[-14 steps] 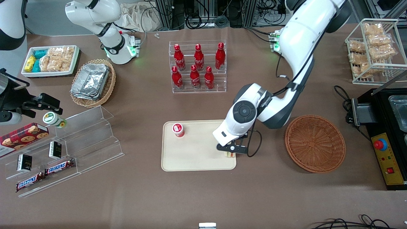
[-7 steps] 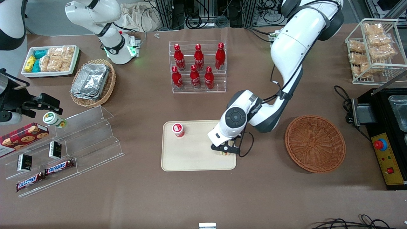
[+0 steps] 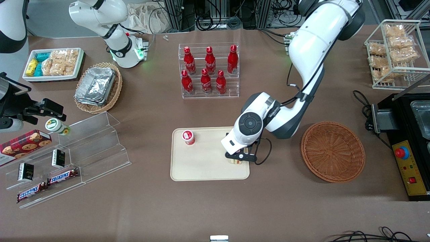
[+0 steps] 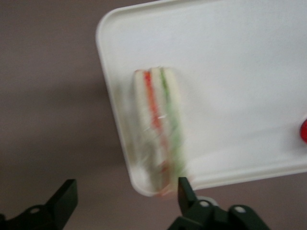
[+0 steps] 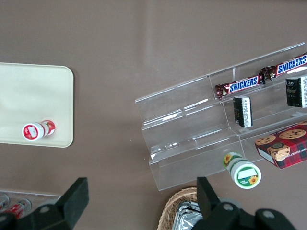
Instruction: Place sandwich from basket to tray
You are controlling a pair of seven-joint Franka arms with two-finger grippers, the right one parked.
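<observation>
Since a second ago, your left arm has stayed almost steady at the tray's basket-side edge, with the gripper (image 3: 239, 158) well above the tray (image 3: 201, 168). Its jaws stand spread wide and grip nothing. The basket (image 3: 332, 151), on the tabletop toward the working arm's end, holds nothing you can see. The sandwich (image 4: 158, 129) lies on the tray by its rim near a corner, apart from both fingertips (image 4: 184, 184). Judge the placement done: only lifting the arm clear remains.
</observation>
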